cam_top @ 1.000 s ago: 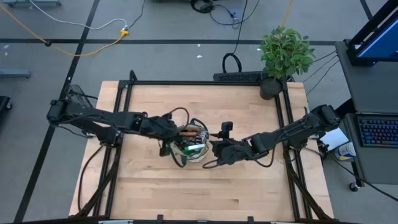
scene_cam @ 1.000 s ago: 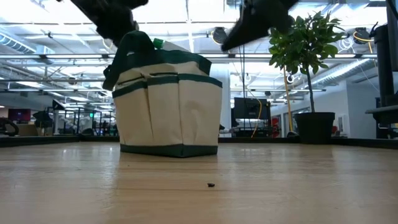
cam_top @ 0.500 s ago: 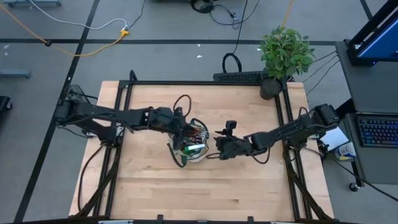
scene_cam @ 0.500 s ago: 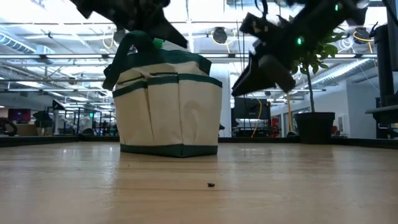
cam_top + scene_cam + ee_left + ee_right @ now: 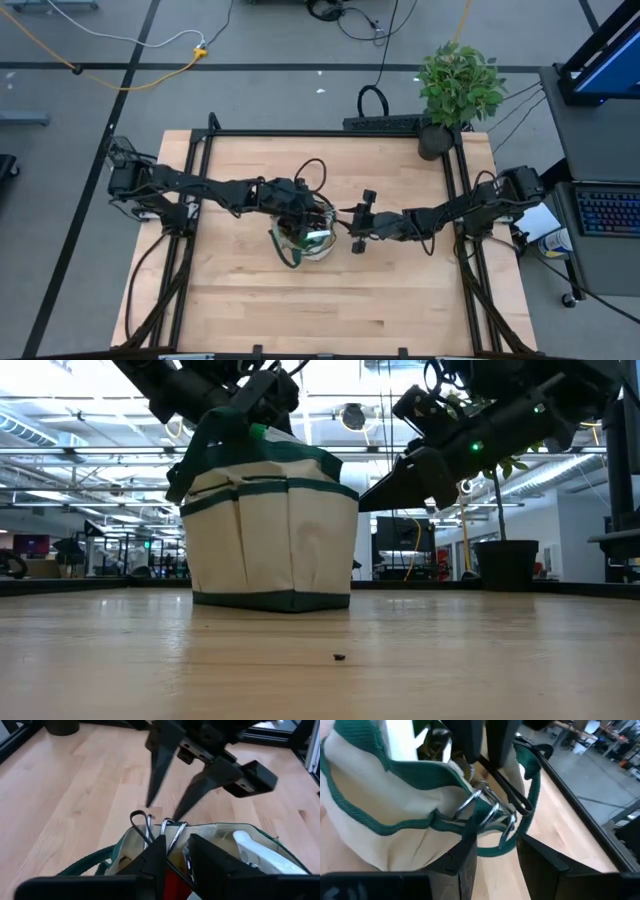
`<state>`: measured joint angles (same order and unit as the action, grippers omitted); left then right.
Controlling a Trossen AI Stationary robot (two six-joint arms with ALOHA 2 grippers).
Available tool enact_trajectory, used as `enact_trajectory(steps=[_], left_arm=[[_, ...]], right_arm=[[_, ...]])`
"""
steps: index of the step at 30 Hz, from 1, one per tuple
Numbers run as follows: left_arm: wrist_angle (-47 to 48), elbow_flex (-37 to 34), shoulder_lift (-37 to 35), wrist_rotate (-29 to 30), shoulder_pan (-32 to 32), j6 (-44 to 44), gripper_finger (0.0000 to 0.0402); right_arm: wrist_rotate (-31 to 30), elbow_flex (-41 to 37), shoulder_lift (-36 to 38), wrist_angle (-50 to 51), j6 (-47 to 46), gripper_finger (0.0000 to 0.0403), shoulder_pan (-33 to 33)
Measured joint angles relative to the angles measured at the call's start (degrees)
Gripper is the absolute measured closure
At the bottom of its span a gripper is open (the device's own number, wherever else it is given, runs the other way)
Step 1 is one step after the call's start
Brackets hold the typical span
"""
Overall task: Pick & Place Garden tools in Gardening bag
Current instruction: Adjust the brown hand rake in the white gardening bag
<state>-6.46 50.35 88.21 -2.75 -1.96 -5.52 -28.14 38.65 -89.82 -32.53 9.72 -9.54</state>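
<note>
Gardening bag [image 5: 305, 232] on table [image 5: 400, 300], near centre. Left gripper [image 5: 298, 203] directly over bag's mouth. Right gripper [image 5: 357, 228] just right of bag. Potted plant [image 5: 455, 90] behind, far right.

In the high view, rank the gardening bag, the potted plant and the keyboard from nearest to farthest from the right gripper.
From the right gripper, open beside the bag:
1. The gardening bag, just to its left, mid-table.
2. The potted plant, at the table's far right corner.
3. The keyboard, on the desk off the table's right side.
</note>
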Motion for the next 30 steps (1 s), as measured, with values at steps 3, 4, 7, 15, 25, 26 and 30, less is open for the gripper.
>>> enact_trajectory(steps=[3,4,7,15,25,26,30], left_arm=[[0.1,0.0,-0.2,0.0,0.0,0.0,0.0340],[0.6,0.0,-0.8,-0.1,0.0,0.0,0.0353],[2.5,-0.1,-1.8,-2.4,0.0,0.5,0.0391],[12.3,0.0,-4.0,-3.2,0.2,-3.9,0.0397],[13.1,-0.2,-7.7,-1.5,2.0,-3.6,0.0398],[14.7,-0.2,-8.8,-0.6,2.2,-3.5,0.0397],[19.7,0.0,-11.9,2.2,2.9,-4.2,0.0395]], right_arm=[[2.9,0.0,0.0,0.0,0.0,0.0274,0.9],[4.2,0.0,0.0,0.0,0.0,0.0276,1.2],[5.7,0.0,0.0,0.2,0.0,0.0287,1.4],[5.7,0.0,0.0,0.0,0.1,0.0313,1.4],[5.7,0.0,0.0,-0.3,1.6,0.0325,1.4],[5.7,0.0,0.0,-0.5,1.7,0.0325,1.4],[5.7,0.0,0.0,-1.9,1.7,0.0326,1.4]])
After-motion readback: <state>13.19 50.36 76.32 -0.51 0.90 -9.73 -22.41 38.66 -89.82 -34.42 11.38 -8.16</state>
